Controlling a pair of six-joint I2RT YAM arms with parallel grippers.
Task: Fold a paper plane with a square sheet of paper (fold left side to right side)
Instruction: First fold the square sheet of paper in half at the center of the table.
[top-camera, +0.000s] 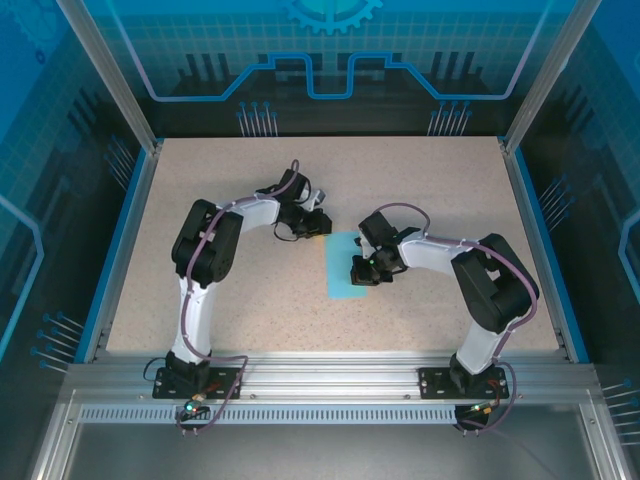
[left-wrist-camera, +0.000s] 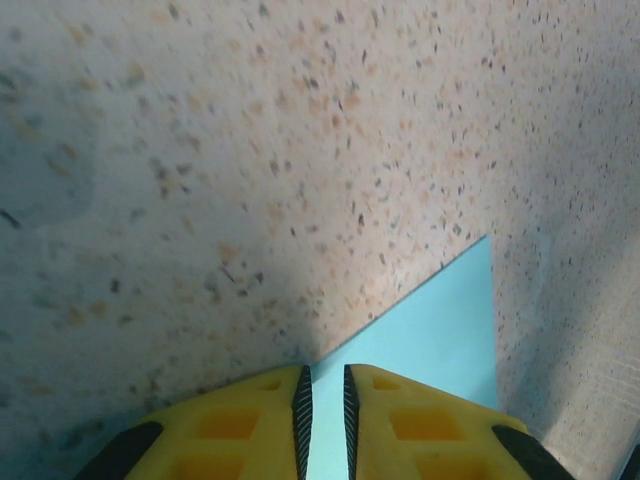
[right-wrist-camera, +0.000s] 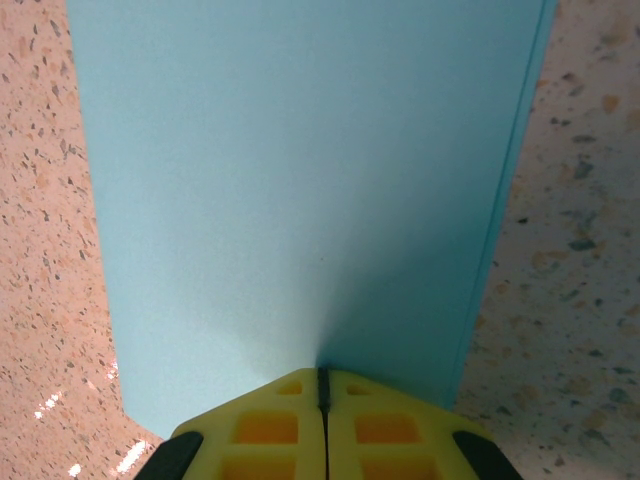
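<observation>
The square sheet of paper (top-camera: 340, 285) lies flat mid-table, doubled over into a narrow upright light-blue rectangle. My left gripper (top-camera: 318, 222) hovers low at its far left corner. In the left wrist view the yellow fingers (left-wrist-camera: 327, 370) stand a narrow gap apart, with the paper (left-wrist-camera: 440, 320) showing flat beneath and nothing between them. My right gripper (top-camera: 360, 270) is over the rectangle's right half. In the right wrist view its jaws (right-wrist-camera: 322, 372) are shut, tips down on the paper (right-wrist-camera: 300, 180), whose two layers show along the right edge.
The speckled beige tabletop (top-camera: 220, 290) has blue raised borders left and right and an aluminium rail along the near edge (top-camera: 330, 375). Both arms bend inward over the middle of the table.
</observation>
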